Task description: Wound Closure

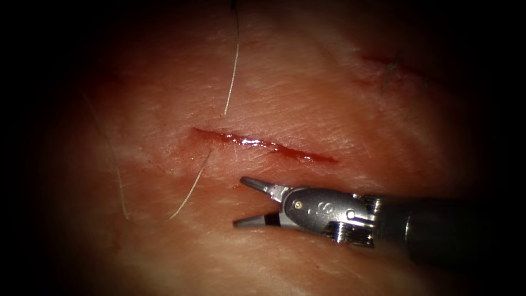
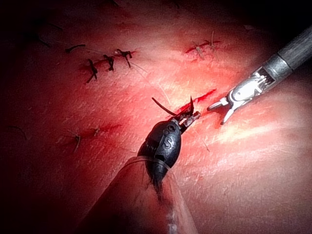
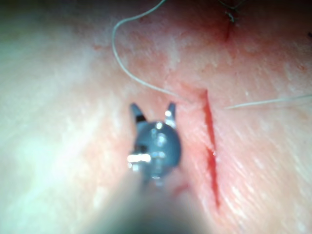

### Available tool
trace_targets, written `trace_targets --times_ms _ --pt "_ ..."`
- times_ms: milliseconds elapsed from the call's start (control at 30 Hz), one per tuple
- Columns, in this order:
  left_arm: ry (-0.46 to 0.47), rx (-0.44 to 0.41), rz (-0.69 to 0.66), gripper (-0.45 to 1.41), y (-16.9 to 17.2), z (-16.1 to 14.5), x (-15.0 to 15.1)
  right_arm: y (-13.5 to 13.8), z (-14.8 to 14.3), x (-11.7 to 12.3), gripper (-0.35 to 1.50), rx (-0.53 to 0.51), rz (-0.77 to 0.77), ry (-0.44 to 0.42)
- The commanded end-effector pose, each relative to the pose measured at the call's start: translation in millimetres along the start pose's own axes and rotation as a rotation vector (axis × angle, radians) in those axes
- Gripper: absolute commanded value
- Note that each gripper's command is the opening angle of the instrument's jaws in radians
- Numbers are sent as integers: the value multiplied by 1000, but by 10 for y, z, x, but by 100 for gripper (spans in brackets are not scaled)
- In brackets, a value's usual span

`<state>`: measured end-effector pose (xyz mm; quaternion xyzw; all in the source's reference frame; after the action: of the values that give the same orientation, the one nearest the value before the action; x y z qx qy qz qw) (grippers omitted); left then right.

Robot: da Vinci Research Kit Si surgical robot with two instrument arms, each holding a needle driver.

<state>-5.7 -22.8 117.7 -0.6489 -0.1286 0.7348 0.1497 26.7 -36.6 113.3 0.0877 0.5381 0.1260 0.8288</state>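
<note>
- the cut (image 1: 263, 144) runs as a thin red, wet slit across the middle of the tissue (image 1: 307, 104), slanting down toward the right in the endoscope view
- the thread (image 1: 233, 71) comes down from the top and meets the tissue just above the cut's left end; it shows again below that end and trails down-left in a pale loop
- in the left wrist view the needle (image 2: 163, 107) is a dark curved sliver away from the cut, held up near one end by the left tool (image 2: 191, 117)
- the left tool's jaws are closed on that needle, away from the cut
- the right tool (image 1: 245, 201) lies just below the cut in the endoscope view, coming in from the right, jaws spread wide and holding nothing, apart from the thread
- the right wrist view shows the same spread jaws just beside the cut, thread curving past them
- farther off, older stitched cuts (image 2: 107, 62) with dark knots sit on the tissue in the left wrist view
</note>
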Motion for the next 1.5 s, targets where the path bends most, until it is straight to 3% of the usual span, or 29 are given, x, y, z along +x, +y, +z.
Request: trace_targets --times_ms 33,267,567,700,733,767,900,1067,1200,1500 --pt "5 -3 -3 -45 0 7 -7 11 22 -7 111 -8 -22 1" --pt "13 0 -2 -45 -3 7 -3 43 61 -27 108 -45 -82 -14" --pt "16 0 -4 -45 -1 6 -1 40 97 -47 94 -3 -128 -43" --pt "18 -4 -5 -45 2 6 2 40 106 -47 64 12 -136 -37" --pt "22 -5 -6 -45 2 6 3 40 106 -46 -22 42 -157 -18" --pt "23 -8 -6 -45 2 5 3 40 104 -46 -35 49 -159 -8" --pt "26 -8 -7 -45 0 6 3 37 93 -47 -35 19 -157 -18" --pt "31 -6 -2 -45 0 14 -3 1 46 -46 -35 22 -124 -37" --pt "34 0 10 -45 1 32 -17 -48 -2 -34 -35 36 -122 -26" --pt "33 8 24 -45 9 38 -31 -140 -49 11 -35 81 -101 -1"
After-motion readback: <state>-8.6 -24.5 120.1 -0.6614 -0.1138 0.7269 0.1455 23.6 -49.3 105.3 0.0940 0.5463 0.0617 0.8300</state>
